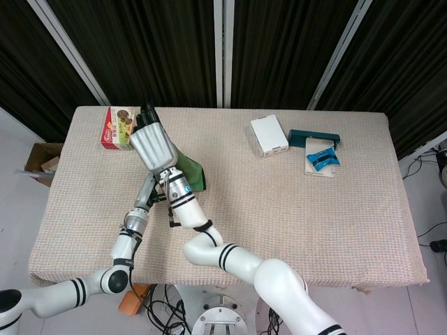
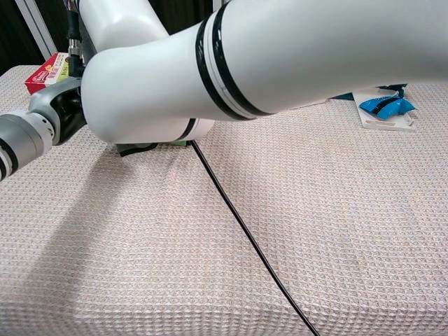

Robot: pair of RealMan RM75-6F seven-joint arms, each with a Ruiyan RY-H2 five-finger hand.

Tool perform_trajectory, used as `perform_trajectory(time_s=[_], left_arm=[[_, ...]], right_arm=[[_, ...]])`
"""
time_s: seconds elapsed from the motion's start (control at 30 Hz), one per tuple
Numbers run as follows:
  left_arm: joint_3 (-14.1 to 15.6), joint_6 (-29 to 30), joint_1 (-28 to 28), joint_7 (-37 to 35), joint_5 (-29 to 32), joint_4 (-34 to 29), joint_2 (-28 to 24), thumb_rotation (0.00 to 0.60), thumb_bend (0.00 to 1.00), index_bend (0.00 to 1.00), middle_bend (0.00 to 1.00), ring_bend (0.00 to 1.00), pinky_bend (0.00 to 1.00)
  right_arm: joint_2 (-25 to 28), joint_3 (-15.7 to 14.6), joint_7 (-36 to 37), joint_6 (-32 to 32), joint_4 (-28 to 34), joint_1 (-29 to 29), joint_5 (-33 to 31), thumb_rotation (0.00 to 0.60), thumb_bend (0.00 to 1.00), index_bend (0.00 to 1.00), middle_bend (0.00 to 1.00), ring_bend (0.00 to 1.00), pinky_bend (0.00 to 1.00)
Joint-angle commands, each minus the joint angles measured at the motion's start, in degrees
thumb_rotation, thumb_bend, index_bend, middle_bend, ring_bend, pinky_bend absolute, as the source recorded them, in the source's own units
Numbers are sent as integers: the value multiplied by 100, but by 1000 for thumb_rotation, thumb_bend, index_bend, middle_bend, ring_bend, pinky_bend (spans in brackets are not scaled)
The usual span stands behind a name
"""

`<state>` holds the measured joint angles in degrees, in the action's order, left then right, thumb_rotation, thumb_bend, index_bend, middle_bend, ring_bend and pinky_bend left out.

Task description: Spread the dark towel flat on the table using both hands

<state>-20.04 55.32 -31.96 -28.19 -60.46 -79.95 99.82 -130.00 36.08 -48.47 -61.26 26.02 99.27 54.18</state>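
Observation:
The dark towel (image 1: 193,172), green inside, hangs from my right hand over the table's left rear. In the head view most of it is hidden under my right hand (image 1: 151,142), whose white back faces the camera with dark fingertips (image 1: 147,112) pointing to the far edge. My left forearm (image 1: 135,223) reaches up under the right wrist and its hand is hidden there. In the chest view only the towel's dark hem (image 2: 137,149) and a green strip show below the big white right arm (image 2: 231,63). The left hand (image 2: 64,110) is at the towel's left edge, its fingers covered.
A red biscuit box (image 1: 116,128) stands just left of the right hand. At the back right lie a white box (image 1: 269,135), a teal box (image 1: 314,137) and a blue item on a white card (image 1: 322,159). A black cable (image 2: 245,231) crosses the mat.

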Motion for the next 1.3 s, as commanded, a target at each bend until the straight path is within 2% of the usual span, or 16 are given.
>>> perform_trajectory(time_s=[0.03, 0.13, 0.27, 0.43, 0.57, 0.63, 0.7, 0.83, 0.97, 1.17, 1.3], left_arm=[[-38, 122, 21, 223, 221, 67, 106, 492, 19, 65, 166, 202, 263], [-10, 202, 86, 298, 255, 157, 140, 521, 134, 77, 174, 212, 272], [61, 369, 201, 270, 106, 248, 157, 521, 293, 110, 192, 227, 285], [139, 740, 320, 430, -101, 419, 248, 526, 391, 168, 220, 257, 321], [150, 987, 384, 637, -190, 460, 296, 532, 413, 221, 253, 294, 367], [147, 1134, 428, 700, -244, 464, 313, 568, 413, 285, 305, 341, 400], [145, 1286, 480, 745, -315, 461, 319, 599, 421, 385, 398, 411, 433], [165, 1465, 513, 940, -472, 435, 261, 600, 450, 585, 627, 598, 509], [168, 1702, 516, 1158, -722, 353, 163, 600, 455, 689, 748, 674, 561], [281, 1907, 577, 1270, -1169, 33, -238, 600, 475, 727, 784, 699, 597], [214, 1781, 516, 1376, -1265, -112, -653, 600, 477, 724, 773, 689, 585]], right_arm=[[0, -22, 46, -37, -12, -31, 15, 600, 593, 704, 347, 170, 91], [55, -54, 120, -110, 29, -119, 70, 600, 594, 703, 347, 170, 91], [167, -100, 168, -219, 232, -310, 117, 600, 593, 702, 347, 170, 91], [355, -139, 139, -367, 692, -600, 131, 600, 592, 701, 347, 170, 91], [540, -155, -10, -499, 1166, -821, 115, 600, 593, 700, 347, 170, 91], [633, -163, -46, -556, 1405, -932, 109, 600, 593, 699, 348, 170, 91], [756, -174, -50, -646, 1730, -1096, 101, 600, 593, 699, 347, 170, 91], [1037, -256, -11, -825, 2421, -1480, 120, 600, 593, 698, 347, 170, 92], [1389, -356, 52, -1023, 3300, -1941, 126, 600, 593, 699, 347, 170, 92], [2005, -588, 3, -1296, 4515, -2593, 185, 600, 593, 697, 347, 170, 93], [2361, -578, 85, -1250, 4847, -2848, 103, 600, 592, 696, 347, 170, 99]])
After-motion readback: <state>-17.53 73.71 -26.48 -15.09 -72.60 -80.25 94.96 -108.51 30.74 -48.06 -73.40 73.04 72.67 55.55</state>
